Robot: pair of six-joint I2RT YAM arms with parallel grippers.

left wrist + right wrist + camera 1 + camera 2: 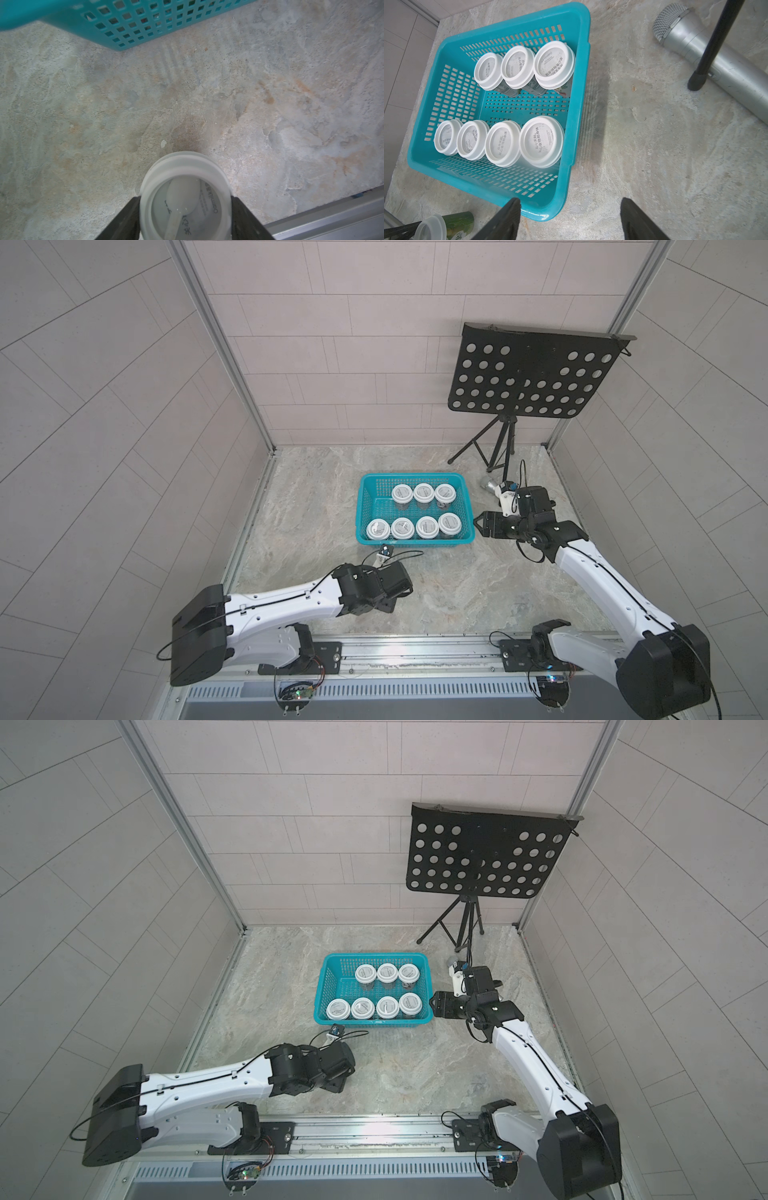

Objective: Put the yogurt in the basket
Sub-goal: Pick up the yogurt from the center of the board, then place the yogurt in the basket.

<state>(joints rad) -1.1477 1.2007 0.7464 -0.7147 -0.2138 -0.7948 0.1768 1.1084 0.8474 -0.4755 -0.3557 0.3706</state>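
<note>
Left gripper point(185, 200) is seemingly clasping a yogurt cup point(185, 178) at the basket's point(415, 540) six o'clock. Right gripper point(570, 201) is gaping empty at three o'clock, with marbled tabletop point(436, 585) stretching between.

Basket point(581, 93): teal plastic, smooth, slightly glossy, with perforated walls and floor. Cup lids point(541, 141) in it: white plastic, smooth, satin, with grey print. Cup point(185, 195) in the left wrist view: frosted translucent plastic lid. Table point(654, 145): stone-look top, mottled grey-beige, matt, faintly rough. Microphone point(716, 54), at 2 o'clock of the basket: brushed silvery metal body, wire-mesh head. Stand point(532, 373), at 1 o'clock: black perforated sheet, matt, on thin black legs. Right gripper point(569, 200): fingers point(506, 220) matt black. Arm shells point(282, 601): glossy white plastic with matt black joints. Rail point(415, 649), at 6 o'clock: bare metal, bright sheen. Walls point(353, 344): pale matt panels.
</note>
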